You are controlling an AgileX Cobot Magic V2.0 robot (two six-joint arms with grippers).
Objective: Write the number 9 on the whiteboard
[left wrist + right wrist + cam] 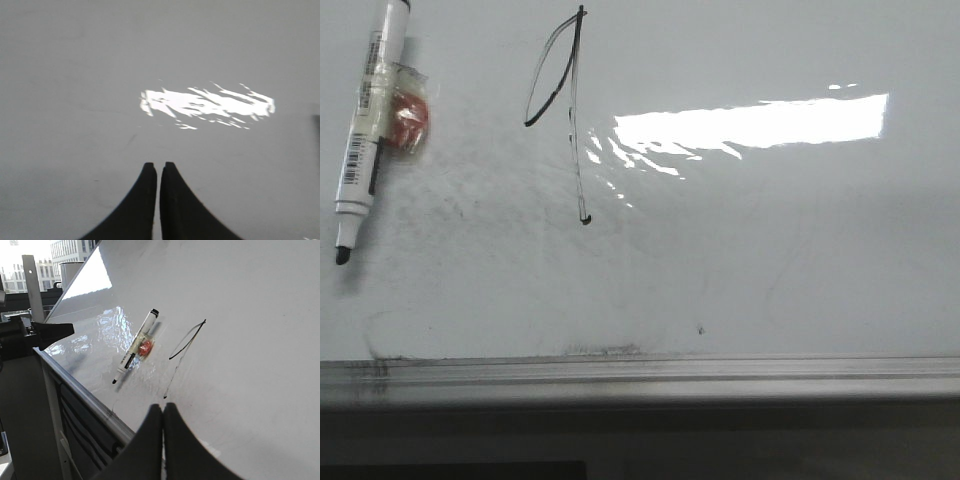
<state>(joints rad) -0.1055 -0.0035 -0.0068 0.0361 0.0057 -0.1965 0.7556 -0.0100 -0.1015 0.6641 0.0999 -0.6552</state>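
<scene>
The number 9 (565, 110) is drawn in thin black strokes on the whiteboard (770, 250): a narrow slanted loop and a long stem with a small hook. It also shows in the right wrist view (182, 347). A white marker (368, 120) with its black tip bare lies on the board to the left of the 9, taped to a red-orange piece (408, 118). My right gripper (163, 406) is shut and empty, away from the 9. My left gripper (158, 165) is shut and empty over bare board (75, 100). Neither gripper shows in the front view.
A grey metal rail (640, 368) runs along the board's near edge, with dark space below it. A bright glare patch (750, 125) lies right of the 9. In the right wrist view a dark stand and frame (30, 330) sit beyond the board's edge.
</scene>
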